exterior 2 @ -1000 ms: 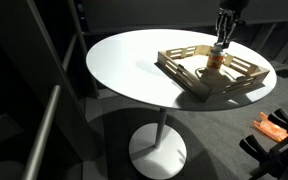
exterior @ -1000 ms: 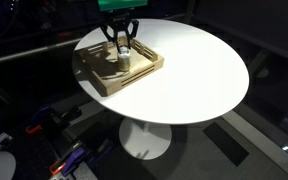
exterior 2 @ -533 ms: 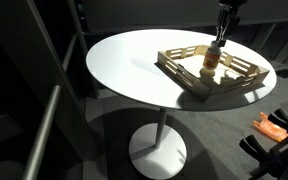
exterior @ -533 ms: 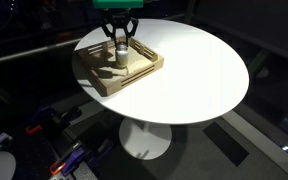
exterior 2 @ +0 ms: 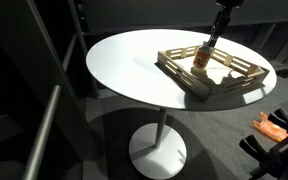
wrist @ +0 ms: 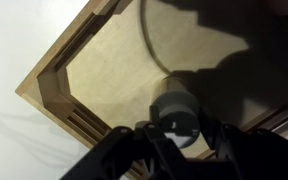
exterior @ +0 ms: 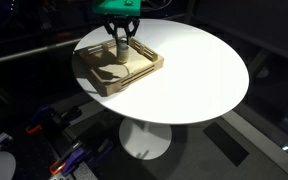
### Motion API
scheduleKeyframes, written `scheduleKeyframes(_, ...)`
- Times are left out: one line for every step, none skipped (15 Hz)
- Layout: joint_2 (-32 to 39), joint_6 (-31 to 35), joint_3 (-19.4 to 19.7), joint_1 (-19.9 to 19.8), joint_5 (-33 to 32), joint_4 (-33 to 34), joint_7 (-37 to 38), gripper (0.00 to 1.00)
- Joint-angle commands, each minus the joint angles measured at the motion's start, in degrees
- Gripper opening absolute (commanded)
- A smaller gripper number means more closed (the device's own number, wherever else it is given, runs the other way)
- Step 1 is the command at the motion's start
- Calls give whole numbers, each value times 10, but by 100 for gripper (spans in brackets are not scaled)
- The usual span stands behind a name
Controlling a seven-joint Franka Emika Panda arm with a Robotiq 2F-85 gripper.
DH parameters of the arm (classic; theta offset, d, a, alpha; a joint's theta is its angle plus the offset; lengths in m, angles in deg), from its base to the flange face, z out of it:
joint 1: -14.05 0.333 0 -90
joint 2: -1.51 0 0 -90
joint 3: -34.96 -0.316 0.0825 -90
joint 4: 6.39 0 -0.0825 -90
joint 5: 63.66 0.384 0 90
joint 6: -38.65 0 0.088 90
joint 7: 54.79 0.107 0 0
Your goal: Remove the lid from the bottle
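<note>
I take this for a lab or test room rather than a home, though the light is too dim to be sure. My bench (exterior: 199, 75) is a round white top on a single pedestal foot (exterior 2: 156, 152), set on a dark floor (exterior: 254, 140). Orange-and-black gear (exterior 2: 274, 128) lies nearby, beside a metal rail (exterior 2: 46, 120).

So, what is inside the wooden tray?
Only the bottle, held in the gripper, over the tray's bare floor. The gripper holds the bottle's top, and the base can be seen close to the floor.
</note>
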Motion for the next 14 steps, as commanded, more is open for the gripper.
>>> scheduleKeyframes(0, 19, -3, -4, -6, -8, 47, 19)
scheduleKeyframes(-1, 17, -1, -2, -15, -8, 61, 19)
scheduleKeyframes(-5, 12, 2, 1, -32, -7, 82, 19)
scheduleKeyframes(-6, 8, 3, 2, -44, -5, 96, 19)
scheduleKeyframes(-7, 4, 4, 3, -57, -3, 111, 19)
scheduleKeyframes(-8, -2, 4, 5, -71, 0, 127, 19)
scheduleKeyframes(-7, -8, 5, 6, -85, 4, 141, 19)
scheduleKeyframes(-6, -13, 6, 8, -100, 7, 157, 19)
scheduleKeyframes(-3, -17, 6, 10, -112, 10, 169, 19)
scheduleKeyframes(-1, -22, 6, 10, -120, 12, 178, 19)
scheduleKeyframes(1, -26, 6, 11, -128, 13, 187, 19)
scheduleKeyframes(3, -31, 5, 12, -134, 14, 193, 19)
scheduleKeyframes(5, -36, 5, 12, -138, 15, 197, 19)
scheduleKeyframes(6, -39, 5, 12, -140, 16, 200, 19)
